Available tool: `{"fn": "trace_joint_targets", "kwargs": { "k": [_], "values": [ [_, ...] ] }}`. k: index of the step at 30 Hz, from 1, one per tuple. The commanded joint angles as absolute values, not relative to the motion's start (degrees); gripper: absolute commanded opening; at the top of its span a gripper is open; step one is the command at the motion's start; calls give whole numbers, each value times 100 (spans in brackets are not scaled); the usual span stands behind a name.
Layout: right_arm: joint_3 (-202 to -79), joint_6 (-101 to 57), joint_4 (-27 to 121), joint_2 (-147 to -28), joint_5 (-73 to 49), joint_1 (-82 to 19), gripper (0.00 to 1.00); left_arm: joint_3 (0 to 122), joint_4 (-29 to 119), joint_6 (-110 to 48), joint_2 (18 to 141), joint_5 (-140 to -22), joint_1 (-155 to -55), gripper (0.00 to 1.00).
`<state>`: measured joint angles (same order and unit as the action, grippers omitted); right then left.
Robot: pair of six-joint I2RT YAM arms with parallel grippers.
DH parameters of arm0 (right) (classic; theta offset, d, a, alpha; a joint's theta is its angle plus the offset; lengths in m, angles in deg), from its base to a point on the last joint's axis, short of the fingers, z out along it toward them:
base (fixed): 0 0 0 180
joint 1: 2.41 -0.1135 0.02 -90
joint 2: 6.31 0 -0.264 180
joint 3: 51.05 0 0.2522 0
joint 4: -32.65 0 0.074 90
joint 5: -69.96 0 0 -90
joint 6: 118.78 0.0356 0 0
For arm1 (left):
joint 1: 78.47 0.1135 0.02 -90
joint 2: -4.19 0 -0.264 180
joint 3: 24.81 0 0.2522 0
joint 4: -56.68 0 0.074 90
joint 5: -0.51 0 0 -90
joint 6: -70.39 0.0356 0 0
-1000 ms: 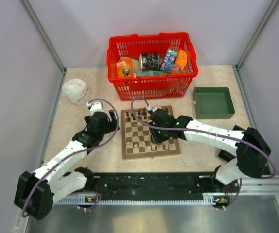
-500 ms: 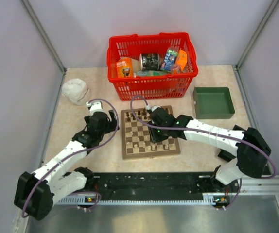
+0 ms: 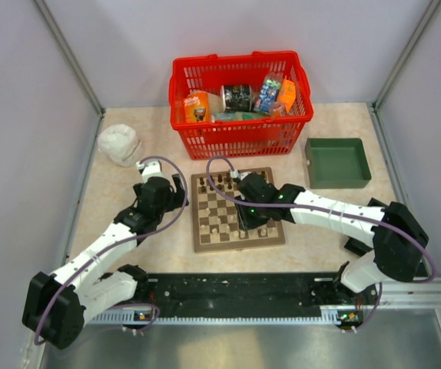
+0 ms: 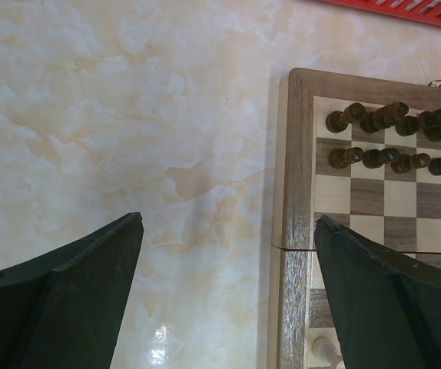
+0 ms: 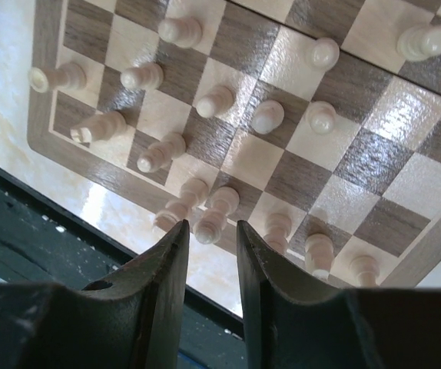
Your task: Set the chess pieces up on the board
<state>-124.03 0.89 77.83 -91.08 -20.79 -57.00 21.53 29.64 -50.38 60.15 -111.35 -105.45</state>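
On the beige counter (image 4: 90, 100), square wooden checkered board (image 3: 240, 244), dark brown pieces (image 4: 389, 115) far, pale tan pieces (image 5: 217, 100) near; left jaws wide apart at its edge; right jaws narrowly parted over pale ones, grip unclear

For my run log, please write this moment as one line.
left jaws: wide open, over table beside board | right jaws: narrow gap, above pale pieces at near edge, grip unclear

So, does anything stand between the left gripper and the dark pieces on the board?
Nothing visible does. The left gripper hangs open beside the board, at its left edge; only bare table and empty squares lie before the dark pieces.
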Motion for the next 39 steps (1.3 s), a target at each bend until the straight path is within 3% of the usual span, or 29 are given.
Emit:
{"fn": "trace_joint_targets", "kwargs": {
  "k": [1, 27, 39],
  "values": [
    [-12317, 137, 7779, -9016, -2083, -5778, 31, 2200, 3176, -5072, 5929, -11111, -10527, 99],
    [-12335, 102, 7638, -9315, -1863, -5796, 31, 2182, 3184, -5064, 5947, -11137, -10536, 99],
    [-12361, 84, 7752, -9227, -1890, -5813, 21, 2200, 3211, -5073, 6000, -11093, -10527, 99]
  ]
}}
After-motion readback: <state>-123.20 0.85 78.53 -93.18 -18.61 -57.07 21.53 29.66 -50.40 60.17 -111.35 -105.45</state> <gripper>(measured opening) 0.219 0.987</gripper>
